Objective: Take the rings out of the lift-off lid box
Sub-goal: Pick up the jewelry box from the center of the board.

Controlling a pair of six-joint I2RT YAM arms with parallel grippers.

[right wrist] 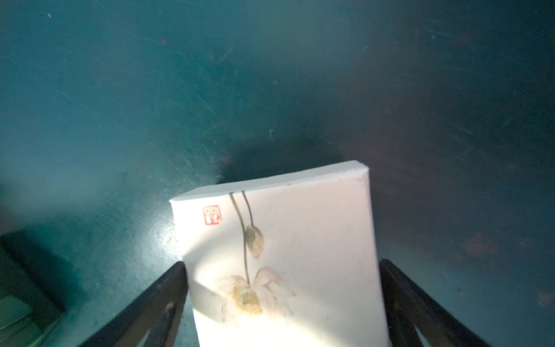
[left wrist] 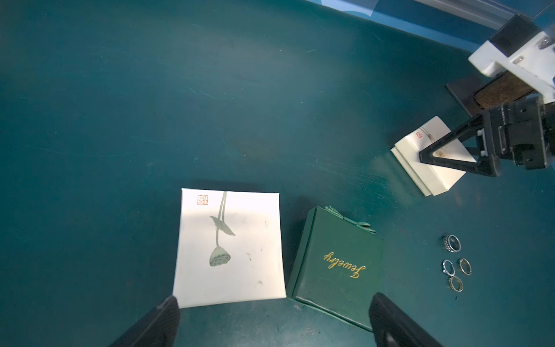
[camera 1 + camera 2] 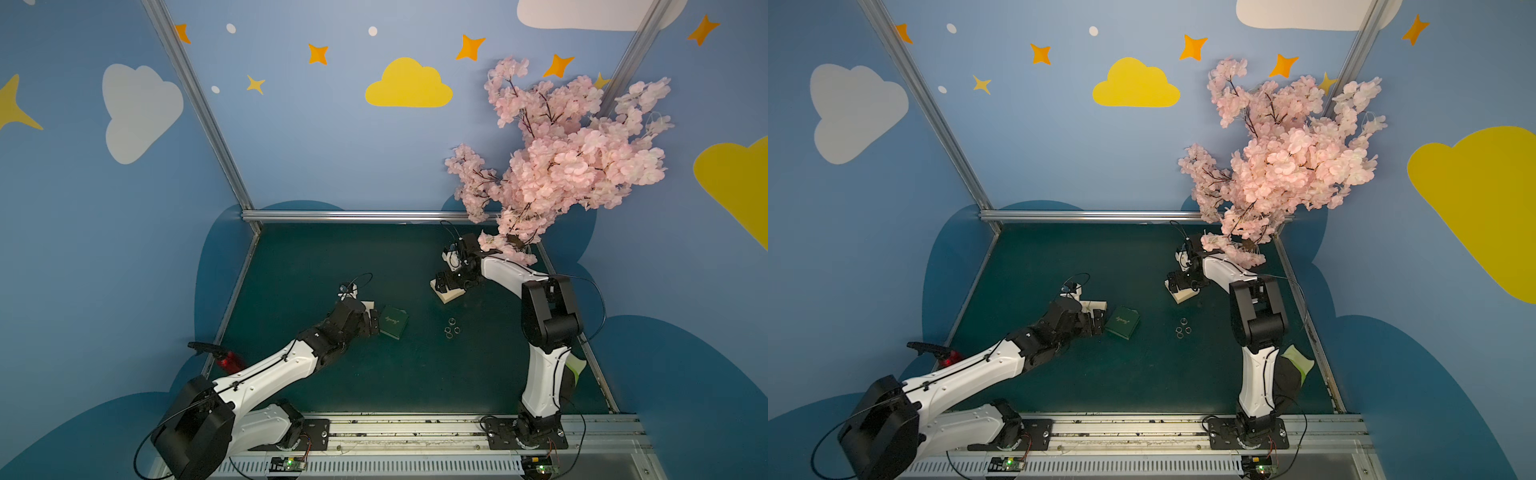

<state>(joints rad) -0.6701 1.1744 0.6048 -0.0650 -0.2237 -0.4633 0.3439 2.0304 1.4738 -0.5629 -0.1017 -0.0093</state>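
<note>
Dark green square box (image 2: 336,264) with gold "Jewelry" lettering and a small bow, lying flat on a dark green table (image 3: 374,374) just in front of my left gripper (image 2: 274,299). A pink blossom tree (image 3: 573,166) rises behind and above my right gripper (image 3: 444,284). A blurred red object (image 3: 228,361) sits at the table edge, well to the left of my left gripper. Blue walls (image 3: 311,137) show painted clouds and stars.

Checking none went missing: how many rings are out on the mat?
4 rings, loose on the mat beside the green box: one apart, three bunched together. The white boxes may hide more.
</note>
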